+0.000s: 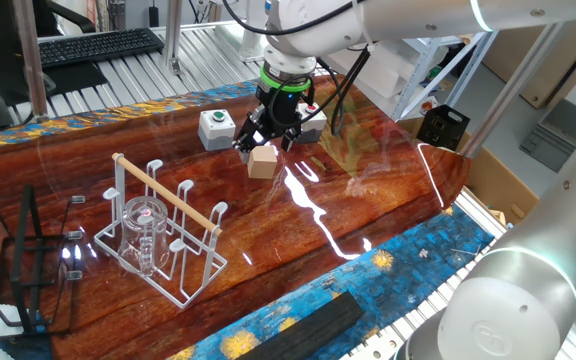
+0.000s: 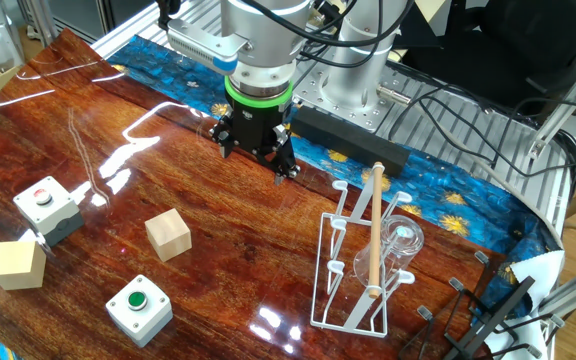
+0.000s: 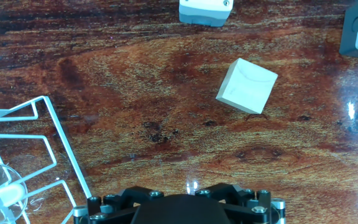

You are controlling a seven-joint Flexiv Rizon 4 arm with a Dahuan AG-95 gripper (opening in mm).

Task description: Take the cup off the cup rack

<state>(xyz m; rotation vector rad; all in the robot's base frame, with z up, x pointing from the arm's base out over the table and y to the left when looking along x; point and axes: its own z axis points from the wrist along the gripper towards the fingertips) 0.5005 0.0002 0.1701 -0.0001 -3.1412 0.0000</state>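
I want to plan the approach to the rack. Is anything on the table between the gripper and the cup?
Nothing visible does. The open gripper hangs apart from the cup rack, with bare table between them. The cup sits upside down over a peg, below the wooden rod.

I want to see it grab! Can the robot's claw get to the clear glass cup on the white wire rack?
Probably yes: the open claw hangs apart from the clear glass cup on the white wire rack, with bare table between.
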